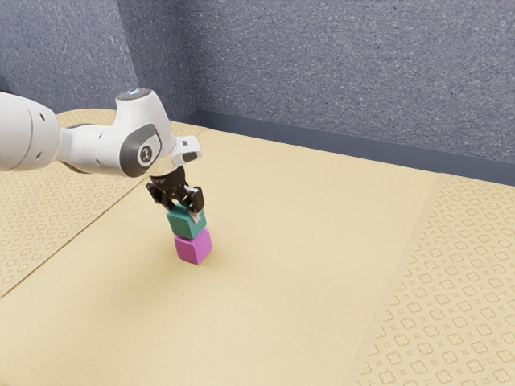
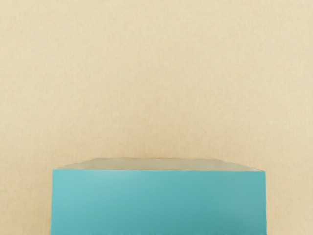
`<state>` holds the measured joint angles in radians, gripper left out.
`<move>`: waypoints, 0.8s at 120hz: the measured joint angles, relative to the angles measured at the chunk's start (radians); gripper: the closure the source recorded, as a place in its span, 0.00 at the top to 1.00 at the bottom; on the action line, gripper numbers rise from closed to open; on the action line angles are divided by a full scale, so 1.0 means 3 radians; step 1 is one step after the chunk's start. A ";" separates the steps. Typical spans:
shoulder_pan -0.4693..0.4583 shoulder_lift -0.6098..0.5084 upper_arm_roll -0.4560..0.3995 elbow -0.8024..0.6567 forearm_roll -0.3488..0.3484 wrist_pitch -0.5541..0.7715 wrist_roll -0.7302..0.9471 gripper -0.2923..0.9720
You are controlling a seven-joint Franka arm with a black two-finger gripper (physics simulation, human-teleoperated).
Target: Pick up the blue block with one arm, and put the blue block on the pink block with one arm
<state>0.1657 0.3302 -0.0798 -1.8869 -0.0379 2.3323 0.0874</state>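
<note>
The blue block (image 1: 187,223), teal in colour, is held just above the pink block (image 1: 193,247) on the tan table, left of centre in the exterior view. My gripper (image 1: 183,206) comes down on it from above. Its black fingers (image 1: 195,199) sit at the block's upper sides and are shut on it. The white arm reaches in from the exterior view's left. In the wrist view the blue block (image 2: 159,200) sits large right under my hand, with its top face and one side showing and bare table beyond it.
The plain tan mat (image 1: 306,265) spreads wide around the blocks. Patterned strips (image 1: 451,305) flank it on both sides. A grey wall (image 1: 346,72) closes the back.
</note>
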 joint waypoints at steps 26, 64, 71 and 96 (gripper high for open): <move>-0.0005 0.0021 0.0000 0.0004 -0.0038 0.0000 -0.0004 0.54; -0.0005 0.0037 0.0000 0.0004 -0.0052 -0.0001 -0.0007 0.54; -0.0005 0.0037 0.0000 0.0004 -0.0053 0.0000 -0.0007 0.54; -0.0010 0.0043 0.0000 0.0004 -0.0076 -0.0001 -0.0005 0.60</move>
<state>0.1627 0.3433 -0.0798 -1.8857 -0.0606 2.3320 0.0859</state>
